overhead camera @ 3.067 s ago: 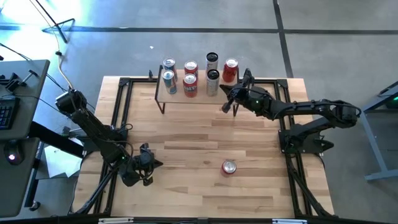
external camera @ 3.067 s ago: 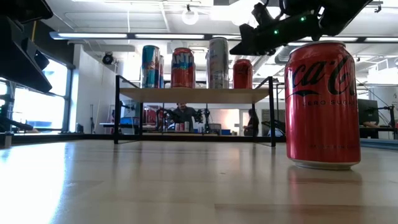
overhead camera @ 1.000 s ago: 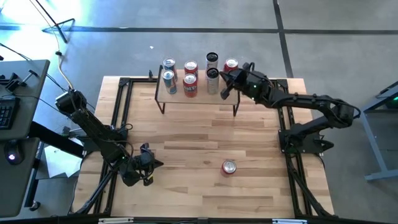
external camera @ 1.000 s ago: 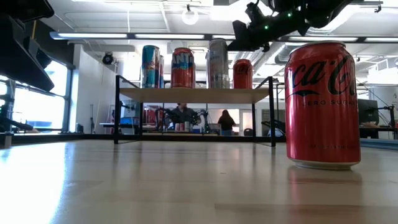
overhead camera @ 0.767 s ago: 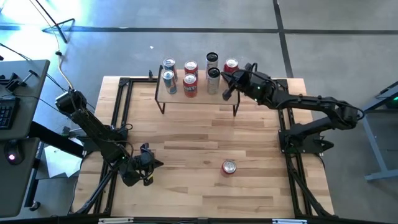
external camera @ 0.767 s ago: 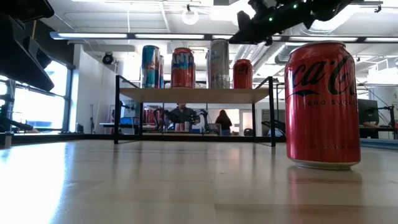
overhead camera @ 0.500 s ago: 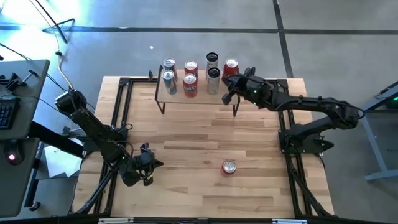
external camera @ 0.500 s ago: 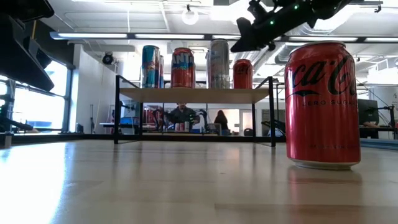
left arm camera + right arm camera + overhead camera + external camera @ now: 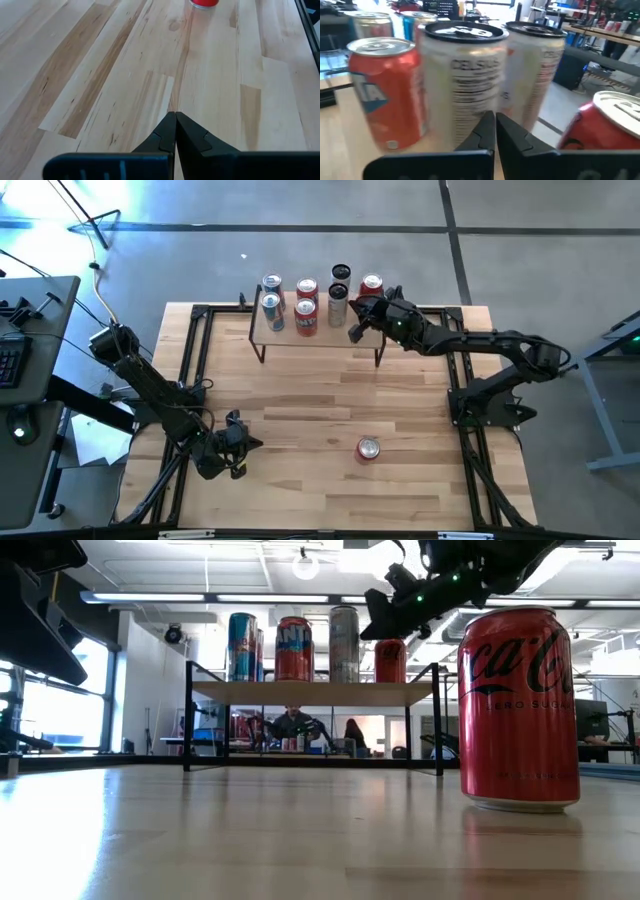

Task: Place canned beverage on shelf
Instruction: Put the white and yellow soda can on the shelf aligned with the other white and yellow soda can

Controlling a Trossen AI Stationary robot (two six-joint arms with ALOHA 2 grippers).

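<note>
Right claw (image 9: 357,323), clenched empty, hides part of the shelf (image 9: 285,332) cans.

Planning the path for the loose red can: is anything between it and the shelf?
Nothing stands on the table between the red can and the shelf. The right gripper hangs over the shelf's right end, beside the cans already there.

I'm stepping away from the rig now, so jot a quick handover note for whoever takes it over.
Right claw: shut, empty, over the shelf's right end, beside the Celsius cans.
Left claw: shut, parked at the table's near-left.
Done: seven cans stand on the shelf.
Left: one red Coca-Cola can stands on the table, near-centre, and is not yet on the shelf.
</note>
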